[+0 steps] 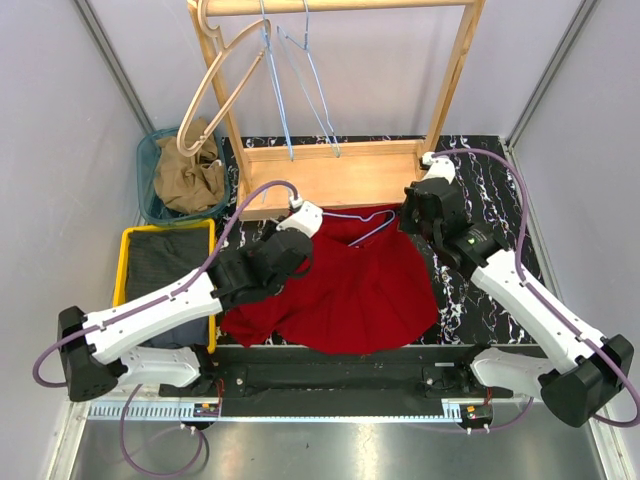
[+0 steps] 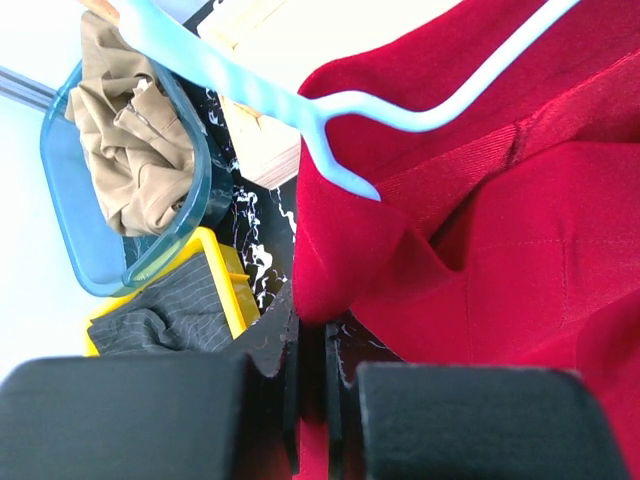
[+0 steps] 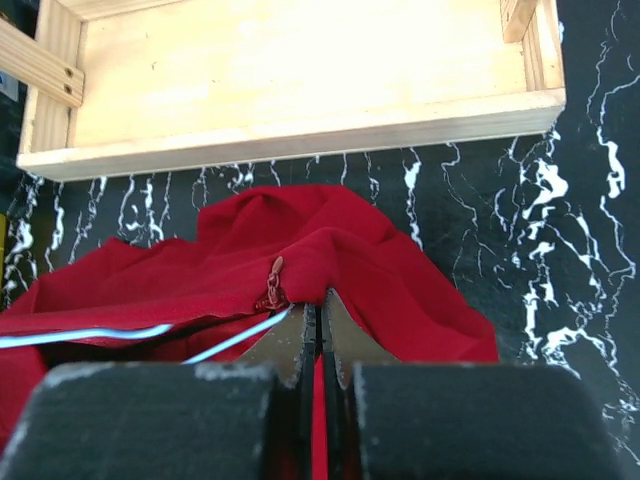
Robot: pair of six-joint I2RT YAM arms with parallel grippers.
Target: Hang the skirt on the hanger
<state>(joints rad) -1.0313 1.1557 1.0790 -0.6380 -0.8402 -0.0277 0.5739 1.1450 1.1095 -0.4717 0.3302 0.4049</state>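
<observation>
Left gripper [image 2: 312,335] and right gripper [image 3: 320,315] each pinch the red skirt [image 1: 360,290], fingers closed tight on cloth, on the black marbled table [image 3: 560,200]; a light-blue hanger [image 2: 250,85] lies at its top edge.

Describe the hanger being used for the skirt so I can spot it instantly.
In front of the wooden rack, a red skirt lies spread on the black marbled table. Across its rack-side edge lies a pale blue hanger. Unlike the hangers on the rail, it lies flat on fabric, not hanging.
</observation>
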